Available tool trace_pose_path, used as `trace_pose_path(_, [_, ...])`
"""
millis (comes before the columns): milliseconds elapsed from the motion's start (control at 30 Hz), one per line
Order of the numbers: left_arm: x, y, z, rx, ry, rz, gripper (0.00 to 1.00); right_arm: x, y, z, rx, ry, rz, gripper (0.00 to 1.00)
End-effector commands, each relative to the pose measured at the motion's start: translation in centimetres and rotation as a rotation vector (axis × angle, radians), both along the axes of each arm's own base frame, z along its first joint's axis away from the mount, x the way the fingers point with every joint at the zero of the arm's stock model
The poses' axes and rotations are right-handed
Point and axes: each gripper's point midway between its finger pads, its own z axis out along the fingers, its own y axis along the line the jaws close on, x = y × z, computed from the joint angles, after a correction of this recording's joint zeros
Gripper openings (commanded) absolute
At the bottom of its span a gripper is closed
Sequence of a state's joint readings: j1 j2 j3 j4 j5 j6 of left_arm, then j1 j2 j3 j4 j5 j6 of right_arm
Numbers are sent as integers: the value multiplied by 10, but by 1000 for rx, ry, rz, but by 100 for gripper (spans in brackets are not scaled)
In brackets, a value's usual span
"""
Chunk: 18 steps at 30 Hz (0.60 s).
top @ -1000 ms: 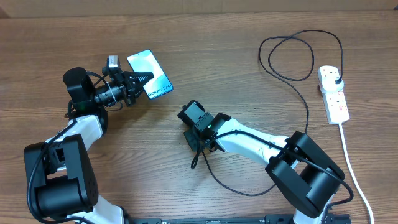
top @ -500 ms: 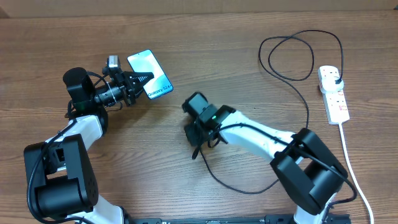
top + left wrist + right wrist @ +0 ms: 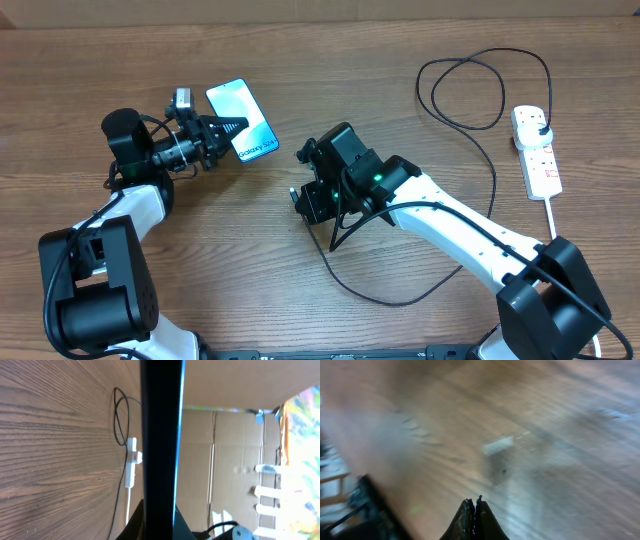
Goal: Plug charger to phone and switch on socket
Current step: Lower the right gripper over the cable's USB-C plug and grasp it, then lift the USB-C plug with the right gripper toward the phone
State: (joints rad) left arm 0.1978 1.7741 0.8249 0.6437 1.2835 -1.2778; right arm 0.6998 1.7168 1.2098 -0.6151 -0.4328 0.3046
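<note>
The phone [image 3: 243, 120], its light screen up, is tilted above the table at upper left, and my left gripper [image 3: 232, 128] is shut on its near long edge. In the left wrist view the phone [image 3: 161, 435] is an edge-on dark bar between the fingers [image 3: 145, 527]. My right gripper [image 3: 303, 198] is at mid-table, right of the phone and apart from it. It [image 3: 474, 502] is shut on the charger [image 3: 335, 238] near the tip [image 3: 479, 497], in a blurred view. The black cable runs in a loop [image 3: 470, 90] to its plug in the socket [image 3: 536, 150] at far right.
The socket's thick white cord [image 3: 565, 270] runs down the right side to the front edge. Slack charger cable curves across the table [image 3: 400, 300] in front of the right arm. In the left wrist view the socket [image 3: 131, 460] lies far off, with cardboard walls behind.
My right arm has swung up and away from the front edge, lifting the cable end and turning its wrist. The left gripper and phone have not moved.
</note>
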Motion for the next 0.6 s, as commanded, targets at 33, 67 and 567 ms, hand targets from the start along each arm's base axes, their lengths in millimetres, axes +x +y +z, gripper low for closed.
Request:
trace_pose_path(33, [-4, -17, 12, 18, -90, -84, 4, -16, 17, 27, 140, 48, 99, 4])
trace_pose_path(67, [-5, -19, 12, 22, -98, -90, 4, -17, 18, 28, 147, 55, 104, 4])
trace_pose_path(567, [-6, -22, -6, 61, -70, -77, 4, 31, -22, -9, -202, -213, -43, 74])
